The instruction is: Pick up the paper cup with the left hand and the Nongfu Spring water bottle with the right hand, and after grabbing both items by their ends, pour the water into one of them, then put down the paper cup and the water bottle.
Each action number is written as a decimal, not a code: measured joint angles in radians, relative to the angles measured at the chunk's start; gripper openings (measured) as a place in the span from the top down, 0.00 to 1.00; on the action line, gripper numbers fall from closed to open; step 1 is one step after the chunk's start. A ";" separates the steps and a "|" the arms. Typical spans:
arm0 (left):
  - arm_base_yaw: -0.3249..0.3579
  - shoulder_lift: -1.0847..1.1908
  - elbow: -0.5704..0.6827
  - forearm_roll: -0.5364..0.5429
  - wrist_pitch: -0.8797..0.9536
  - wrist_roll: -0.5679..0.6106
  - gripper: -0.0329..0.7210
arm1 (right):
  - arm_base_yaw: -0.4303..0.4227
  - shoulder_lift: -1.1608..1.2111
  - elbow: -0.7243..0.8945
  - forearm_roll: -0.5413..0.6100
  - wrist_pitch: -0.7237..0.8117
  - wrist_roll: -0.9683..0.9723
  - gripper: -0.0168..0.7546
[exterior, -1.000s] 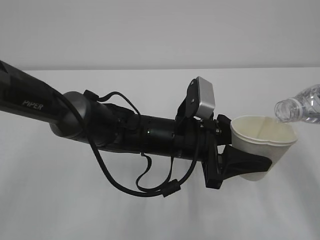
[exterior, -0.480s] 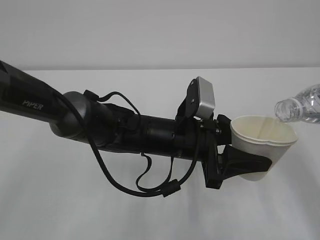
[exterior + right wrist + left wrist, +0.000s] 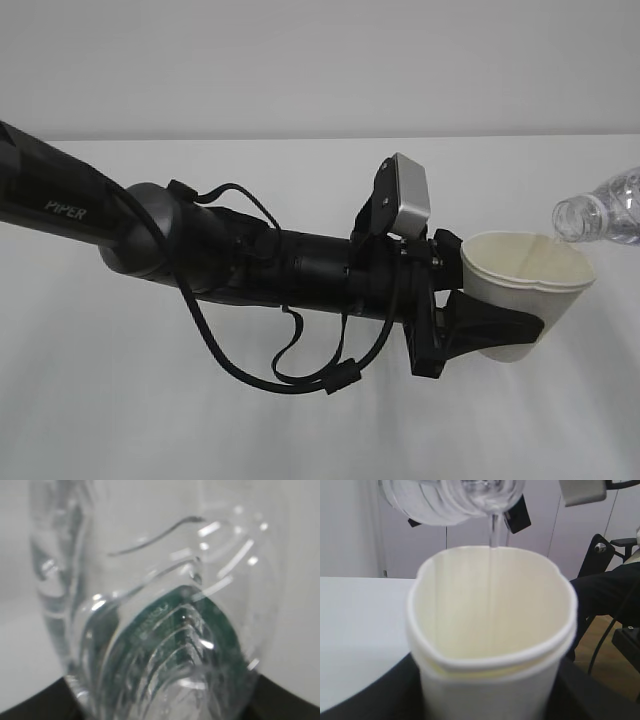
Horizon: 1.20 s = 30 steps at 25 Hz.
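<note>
Watching the left hand point(image 3: 478, 325) clamped on the dented paper cup point(image 3: 525, 290) under the Nongfu Spring water bottle point(image 3: 600, 218) wedged in the right hand's dark jaws, I feared the thin water point(image 3: 493, 535) stream would miss the rim if either drifted.

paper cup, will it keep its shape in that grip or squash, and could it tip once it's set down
The cup probably squashes easily: its rim is already pinched out of round where the left gripper clamps it. It looks thin-walled and light, so it might tip when nudged, though the water running in from the bottle should steady it.
</note>
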 joint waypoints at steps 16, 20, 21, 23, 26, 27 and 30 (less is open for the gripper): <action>0.000 0.000 0.000 0.000 0.000 0.000 0.40 | 0.000 0.000 0.000 0.000 0.002 -0.002 0.47; 0.000 0.000 0.000 0.000 0.000 0.000 0.40 | 0.000 0.000 0.000 0.000 0.002 -0.010 0.47; 0.000 0.000 0.000 0.000 0.000 0.000 0.40 | 0.000 0.000 0.000 0.000 0.002 -0.012 0.47; 0.000 0.000 0.000 0.000 0.000 0.000 0.40 | 0.000 0.000 0.000 0.000 0.002 -0.014 0.47; 0.000 0.000 0.000 0.000 0.000 0.000 0.40 | 0.000 0.000 0.000 0.000 0.002 -0.019 0.47; 0.000 0.000 0.000 0.000 0.000 0.000 0.40 | 0.000 0.000 0.000 0.000 0.002 -0.021 0.47; 0.000 0.000 0.000 0.000 0.000 0.000 0.40 | 0.000 0.000 0.000 0.000 0.002 -0.023 0.47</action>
